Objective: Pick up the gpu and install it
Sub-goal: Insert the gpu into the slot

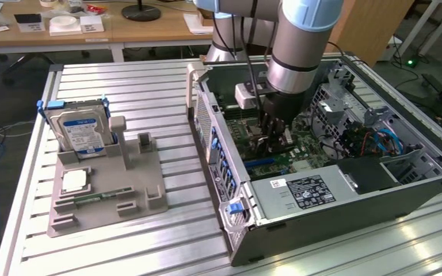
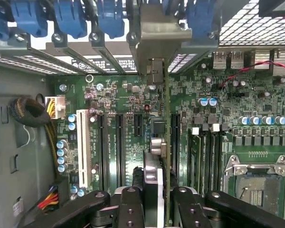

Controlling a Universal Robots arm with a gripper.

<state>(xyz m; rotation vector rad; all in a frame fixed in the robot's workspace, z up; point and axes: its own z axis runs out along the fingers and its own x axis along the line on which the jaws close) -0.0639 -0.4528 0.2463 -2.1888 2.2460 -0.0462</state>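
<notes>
Black end effector (image 2: 157,205) pinches the flat green circuit-board gpu (image 2: 157,142) edge-on; likely stiff, light, fragile, best held across its faces.

Slatted table (image 1: 129,86), grey holder (image 1: 110,190), computer case (image 1: 336,213) (open)

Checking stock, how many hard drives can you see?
1. The hard drive stands upright in the grey holder at the exterior view's left, beside the open computer case; others may be hidden inside it.
</notes>
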